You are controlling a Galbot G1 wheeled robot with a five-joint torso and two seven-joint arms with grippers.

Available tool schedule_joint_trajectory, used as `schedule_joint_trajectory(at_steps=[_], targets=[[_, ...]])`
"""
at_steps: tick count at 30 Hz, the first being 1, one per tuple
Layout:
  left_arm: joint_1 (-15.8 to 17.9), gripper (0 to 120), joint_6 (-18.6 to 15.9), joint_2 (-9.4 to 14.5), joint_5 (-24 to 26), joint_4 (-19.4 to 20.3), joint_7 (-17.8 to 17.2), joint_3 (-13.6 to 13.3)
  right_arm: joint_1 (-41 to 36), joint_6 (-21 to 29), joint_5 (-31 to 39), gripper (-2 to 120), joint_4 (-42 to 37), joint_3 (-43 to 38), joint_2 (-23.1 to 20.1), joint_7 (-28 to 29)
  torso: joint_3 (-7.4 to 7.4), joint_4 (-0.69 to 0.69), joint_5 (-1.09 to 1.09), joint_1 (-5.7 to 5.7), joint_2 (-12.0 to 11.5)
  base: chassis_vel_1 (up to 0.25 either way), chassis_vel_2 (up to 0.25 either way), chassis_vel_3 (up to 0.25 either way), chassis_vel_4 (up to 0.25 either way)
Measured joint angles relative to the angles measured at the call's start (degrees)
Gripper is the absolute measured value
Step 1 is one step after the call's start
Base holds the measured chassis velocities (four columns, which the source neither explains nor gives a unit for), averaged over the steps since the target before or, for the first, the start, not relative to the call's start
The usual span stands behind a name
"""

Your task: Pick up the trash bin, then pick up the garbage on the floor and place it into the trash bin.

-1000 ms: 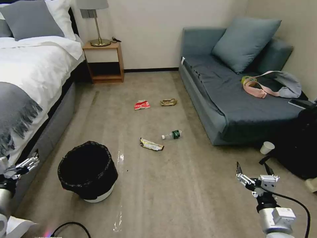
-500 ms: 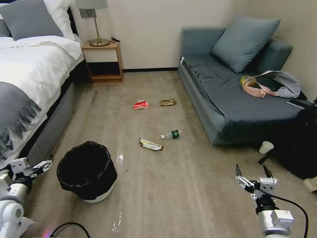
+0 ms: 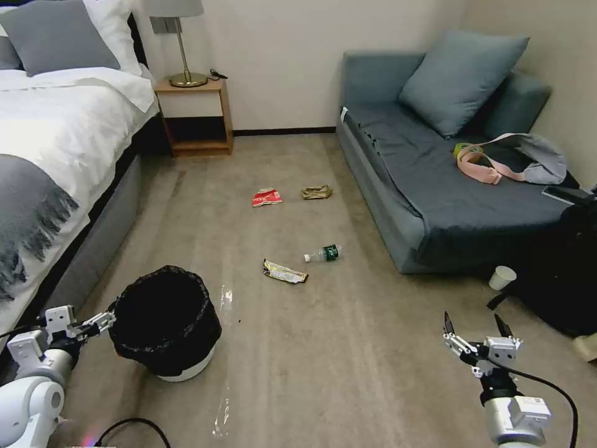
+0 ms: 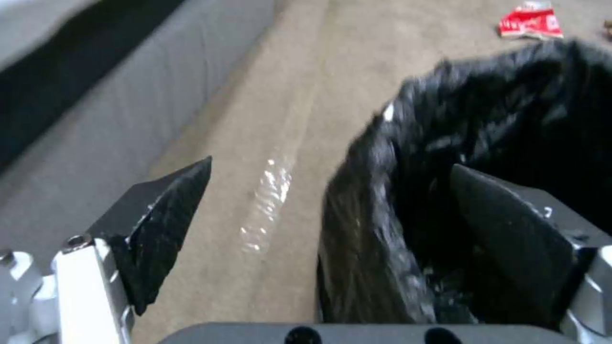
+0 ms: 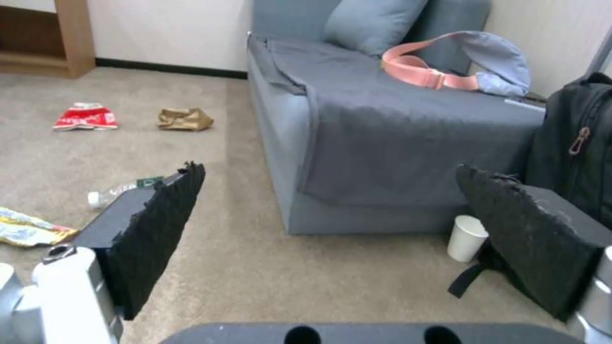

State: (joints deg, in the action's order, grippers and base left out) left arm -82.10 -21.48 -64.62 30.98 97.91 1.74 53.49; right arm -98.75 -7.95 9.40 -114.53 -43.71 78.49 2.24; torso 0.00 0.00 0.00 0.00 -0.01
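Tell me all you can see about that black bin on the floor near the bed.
The trash bin is small and round, standing upright on the beige carpet beside the bed. A crinkly, shiny black plastic bag lines it and folds over the rim, covering most of the outside; a whitish base shows below. Its inside looks dark, and nothing can be made out in it. The left gripper is open at its rim, one of the fingers inside and the other outside; whether they touch the bag is unclear.

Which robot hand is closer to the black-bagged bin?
Left. The left gripper is at the rim of the round black-bagged trash bin; the right gripper hangs far across the carpet.
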Motion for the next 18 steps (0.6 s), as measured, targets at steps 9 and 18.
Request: schedule_joint_trajectory(at_steps=[9, 18], targets=[[1.2, 98, 0.1, -0.9, -0.1, -2.2, 0.4, -2.0, 0.2, 0.0, -0.2, 100, 0.2, 0.3, 0.1, 0.0, 0.0, 0.0, 0.0, 0.0, 0.0, 0.0, 0.0, 0.0, 0.0], [1.7, 74, -0.2, -1.5, -0.2, -2.9, 0.3, -2.7, 0.1, -0.4, -0.1, 100, 0.6, -0.1, 0.1, 0.1, 0.0, 0.0, 0.0, 0.0, 0.0, 0.0, 0.0, 0.0, 0.0]])
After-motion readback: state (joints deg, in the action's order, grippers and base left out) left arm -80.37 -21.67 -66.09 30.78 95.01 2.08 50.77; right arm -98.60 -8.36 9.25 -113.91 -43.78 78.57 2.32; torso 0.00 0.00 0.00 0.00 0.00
